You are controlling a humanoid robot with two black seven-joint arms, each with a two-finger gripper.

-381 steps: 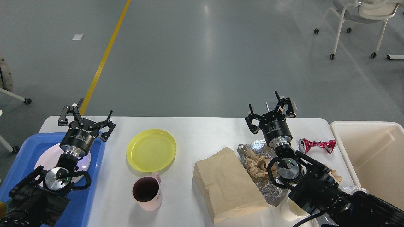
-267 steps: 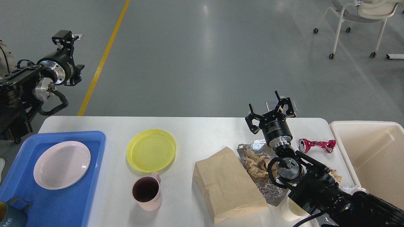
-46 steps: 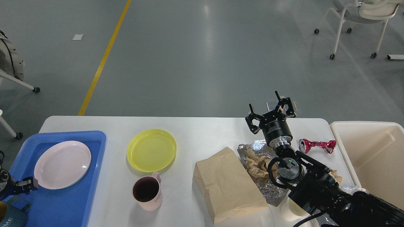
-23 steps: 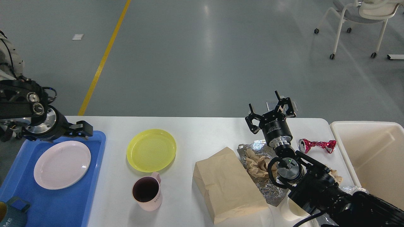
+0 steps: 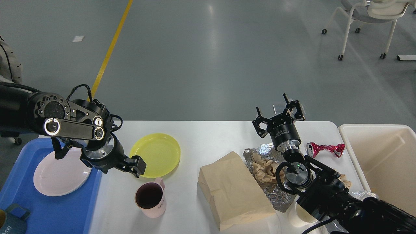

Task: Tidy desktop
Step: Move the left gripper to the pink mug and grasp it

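The large white rectangular desktop point(image 5: 208, 136) lay with its long axis running left to right across the head view, between a blue plastic tray point(image 5: 48, 208) at its left end and a beige plastic bin point(image 5: 383, 162) at its right. On it were one round yellow plastic plate point(image 5: 156, 155), one pink mug point(image 5: 151, 197), one brown paper bag point(image 5: 234, 190), one sheet of crumpled silver foil point(image 5: 269, 191) and one crushed red drink can point(image 5: 325, 149); one pale pink plate point(image 5: 61, 172) sat in the tray. The left gripper point(image 5: 136, 165), half a second earlier above the tray's far edge, had swung over the yellow plate's near-left rim; its fingers were spread. The right gripper point(image 5: 279, 112) had not moved, fingers spread and empty.
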